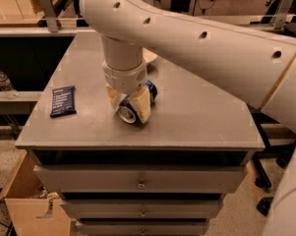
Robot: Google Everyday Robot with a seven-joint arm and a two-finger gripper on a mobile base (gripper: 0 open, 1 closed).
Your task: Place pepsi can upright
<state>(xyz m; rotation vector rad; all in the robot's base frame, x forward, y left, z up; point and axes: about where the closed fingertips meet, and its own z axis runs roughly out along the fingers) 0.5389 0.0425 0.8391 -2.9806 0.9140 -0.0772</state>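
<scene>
Plainly on its side: the pepsi can lies mid-surface, between the tool's closing fingers.

Nearest the front edge of the grey surface is the can's silver end. From there its long axis runs back and to the right, the blue body ending just behind the wrist. The tool comes straight down from above, with cream fingers closing on the can's flanks across that axis. By my reckoning, righting it means swinging the axis up to vertical. A dark blue snack bar wrapper lies well apart.
</scene>
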